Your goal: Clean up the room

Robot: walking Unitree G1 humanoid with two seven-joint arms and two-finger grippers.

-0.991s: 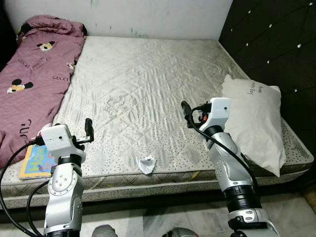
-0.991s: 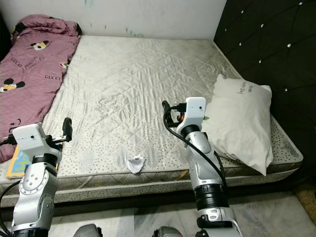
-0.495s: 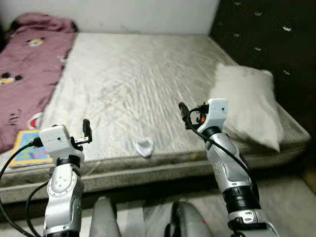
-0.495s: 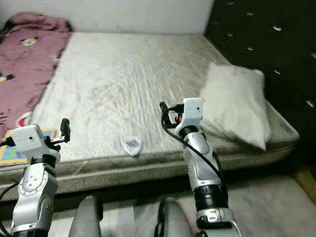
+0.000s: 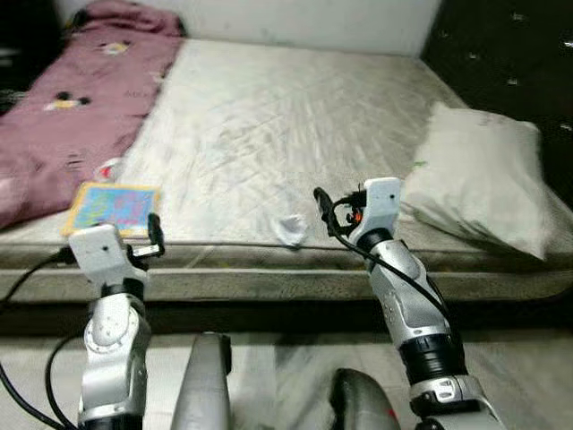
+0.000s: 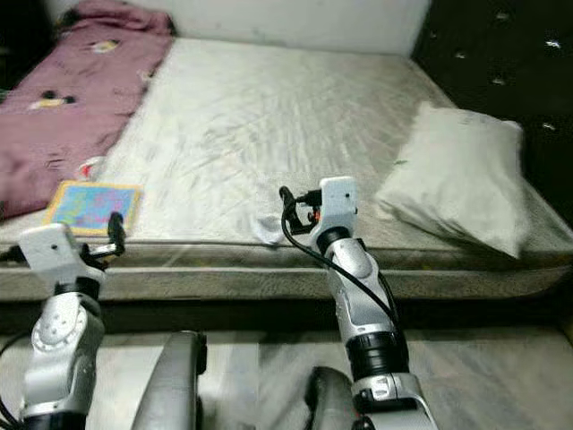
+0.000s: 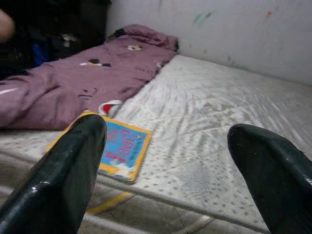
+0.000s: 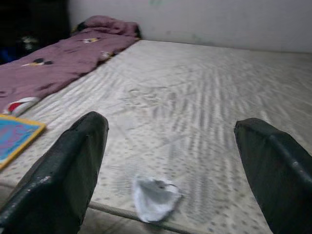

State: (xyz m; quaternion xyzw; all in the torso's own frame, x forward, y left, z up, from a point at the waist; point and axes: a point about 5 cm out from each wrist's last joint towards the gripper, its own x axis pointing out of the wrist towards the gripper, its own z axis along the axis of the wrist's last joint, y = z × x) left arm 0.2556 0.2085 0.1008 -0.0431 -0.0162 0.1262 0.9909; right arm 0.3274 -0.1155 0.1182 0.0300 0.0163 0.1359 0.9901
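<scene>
Since a second ago your view has dropped and swung, so the bed sits higher in frame and its near edge now faces you; the things on it have not moved. The mattress (image 5: 269, 116) is the biggest thing here, bare and quilted. A purple blanket (image 5: 81, 98) lies bunched along its left side and a white pillow (image 5: 483, 175) lies on its right. Near the left front corner lies a flat colourful book (image 5: 112, 206), and at the front edge, just beside your right gripper (image 8: 165, 146), a small crumpled white scrap (image 5: 291, 228).

Both hands hold nothing. Your right gripper's fingers (image 8: 73, 165) stand wide apart, framing the scrap on the mattress beyond them. Your left gripper (image 7: 165, 156) is spread wide too, aimed at the book.

The scrap looks the likeliest next pick. Ease the right gripper forward and down until the scrap sits between the fingertips, press lightly into the quilting, then close; it is light and could slip off the edge if nudged.

I can see no bin or basket, so you'll need to find one.
</scene>
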